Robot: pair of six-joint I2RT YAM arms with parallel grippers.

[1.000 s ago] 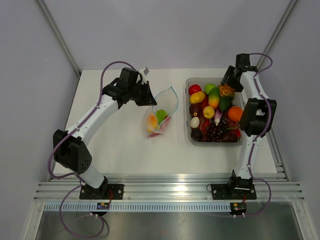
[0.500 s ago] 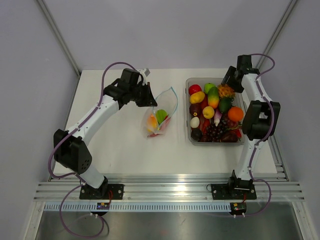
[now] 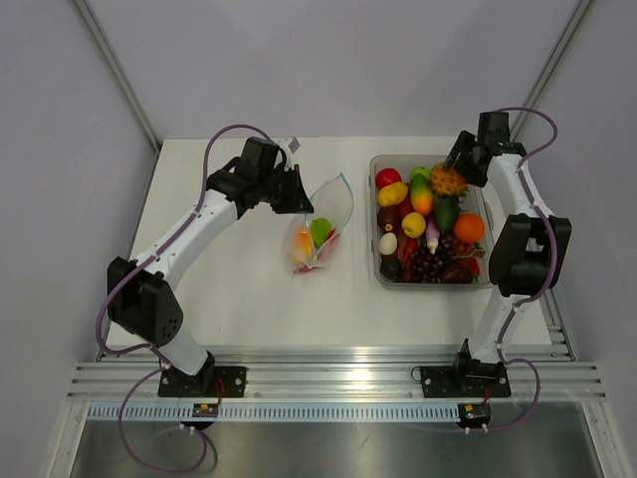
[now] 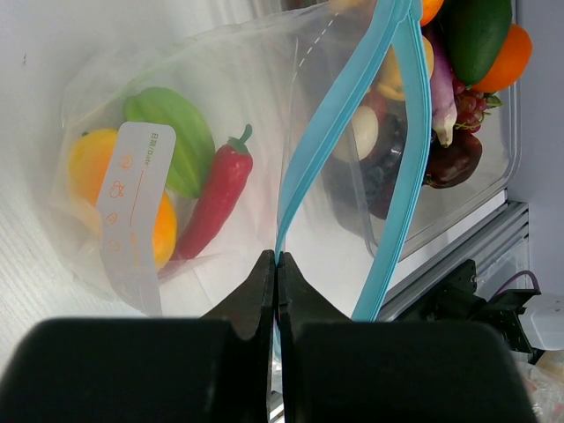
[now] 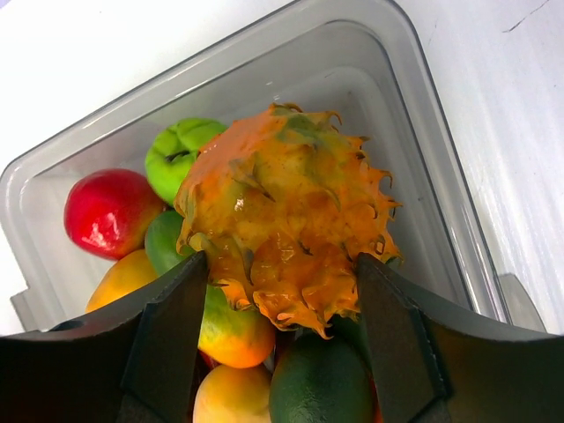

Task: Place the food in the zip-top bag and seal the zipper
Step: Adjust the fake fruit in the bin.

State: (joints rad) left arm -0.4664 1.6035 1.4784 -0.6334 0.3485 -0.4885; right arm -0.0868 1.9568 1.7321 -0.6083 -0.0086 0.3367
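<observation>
Right end effector [image 5: 282, 264], jaws wide and pressed on either flank of a spiky orange fruit [image 5: 282, 194], grips it at the far corner of the clear tub [image 5: 423, 115], above the remaining food [image 3: 428, 234]. Left end effector [image 4: 275, 282], closed tight, pinches one lip of the blue zipper [image 4: 326, 132] and holds the mouth of the zip-top bag [image 4: 220, 79] agape. The bag lies on the counter [image 3: 239, 289] left of the tub, well apart from the right end effector. Its long axis runs near to far, with the mouth at the far end, turned toward the tub. A red chilli [image 4: 216, 198], an orange piece and a green one lie inside. The coming move probably calls for a leftward carry across that gap to the mouth.
</observation>
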